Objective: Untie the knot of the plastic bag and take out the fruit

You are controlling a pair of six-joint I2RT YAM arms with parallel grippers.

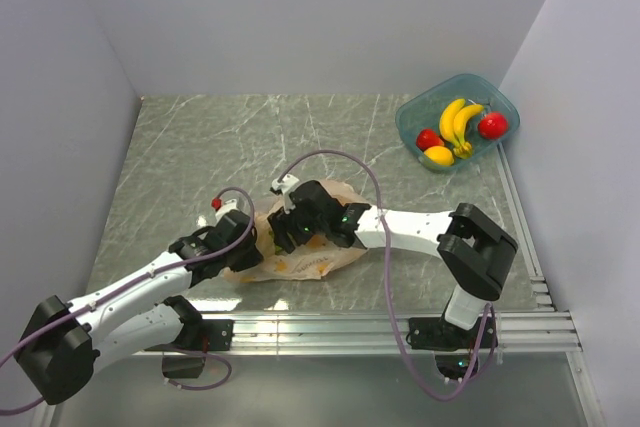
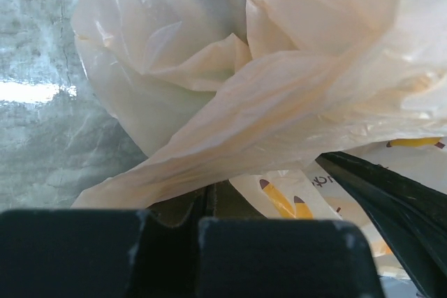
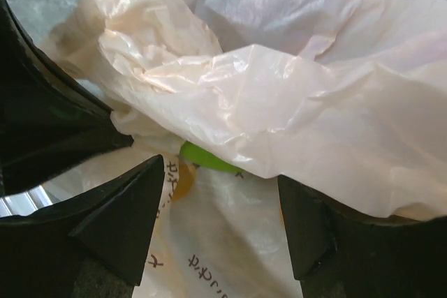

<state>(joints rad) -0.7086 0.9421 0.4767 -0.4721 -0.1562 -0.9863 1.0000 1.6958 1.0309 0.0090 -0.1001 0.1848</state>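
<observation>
The plastic bag (image 1: 305,259) lies crumpled on the table near the front, pale orange with printed marks. My left gripper (image 1: 258,239) is at its left edge. In the left wrist view this gripper (image 2: 204,197) is shut on a stretched fold of the bag (image 2: 279,102). My right gripper (image 1: 287,225) hovers over the bag's top. In the right wrist view it (image 3: 223,214) is open, its fingers (image 3: 133,207) astride the bag (image 3: 279,102). A green fruit (image 3: 206,160) shows under a loose flap. I cannot make out the knot as a tied lump.
A teal tub (image 1: 410,119) at the back right holds bananas (image 1: 455,122), a lemon (image 1: 438,155) and red fruits (image 1: 491,125). Walls close in the table on three sides. A metal rail (image 1: 400,325) runs along the front edge.
</observation>
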